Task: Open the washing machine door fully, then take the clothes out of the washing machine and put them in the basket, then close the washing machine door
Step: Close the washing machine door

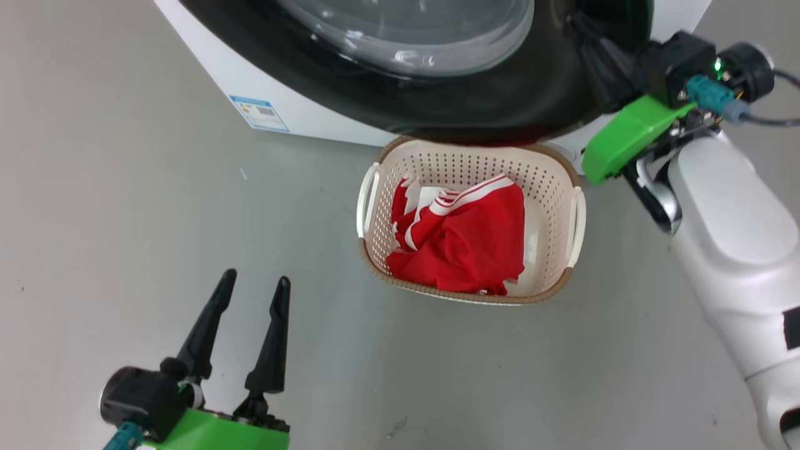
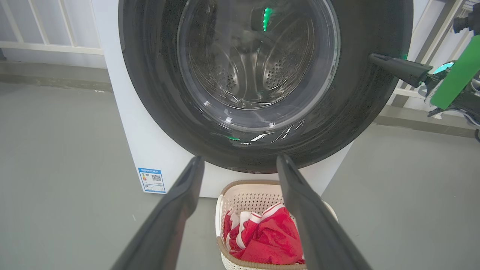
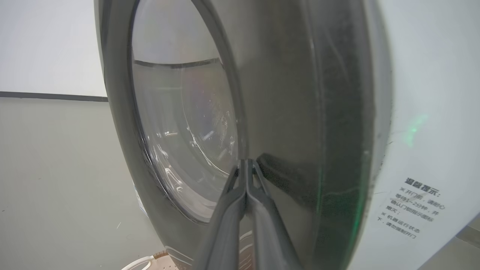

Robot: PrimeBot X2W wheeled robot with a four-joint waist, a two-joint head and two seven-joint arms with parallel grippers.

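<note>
Bright red sports garments (image 1: 465, 240) are in the cream perforated basket (image 1: 475, 169), on the floor under the glossy black round door (image 1: 500, 106). Right pincer (image 3: 245, 163), tips together, touches it. Closing looks nearly finished. Left pincer (image 1: 257, 279) spread, empty.

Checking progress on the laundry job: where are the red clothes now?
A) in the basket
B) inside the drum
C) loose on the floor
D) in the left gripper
A: the red clothes lie heaped inside the basket.

Grey floor (image 1: 125, 219) under washing machine (image 1: 300, 119), basket (image 1: 475, 165)
</note>
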